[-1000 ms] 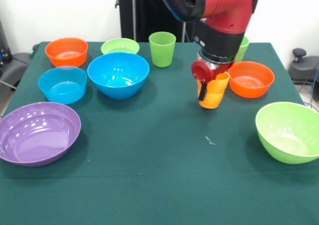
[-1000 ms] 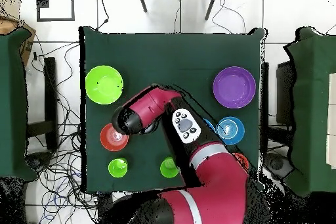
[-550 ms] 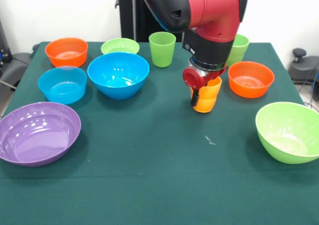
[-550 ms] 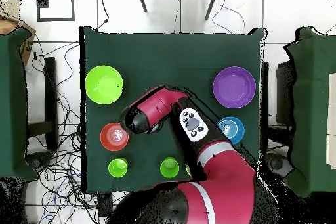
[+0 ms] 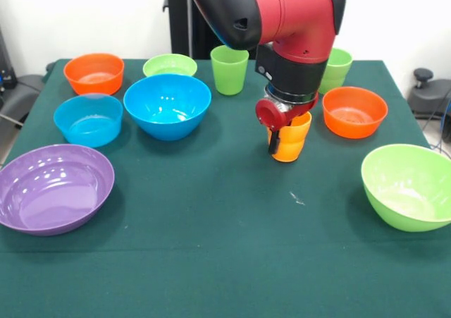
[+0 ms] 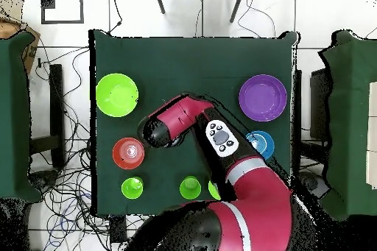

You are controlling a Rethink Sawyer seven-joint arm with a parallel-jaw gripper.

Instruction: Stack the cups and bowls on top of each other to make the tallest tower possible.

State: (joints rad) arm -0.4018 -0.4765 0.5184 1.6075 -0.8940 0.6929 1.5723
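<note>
Your jaws are clamped on the glossy orange plastic cup [image 5: 292,138] at centre frame, on the green-clothed bench [image 5: 211,247]; swing it carelessly and you'll clip the small orange plastic bowl [image 5: 354,111] just right of it.

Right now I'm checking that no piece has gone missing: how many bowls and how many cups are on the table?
Bowls: 7 (purple, light blue, blue, two orange, two lime green)
Cups: 3 (two green, one orange at the gripper)
Total: 10
</note>
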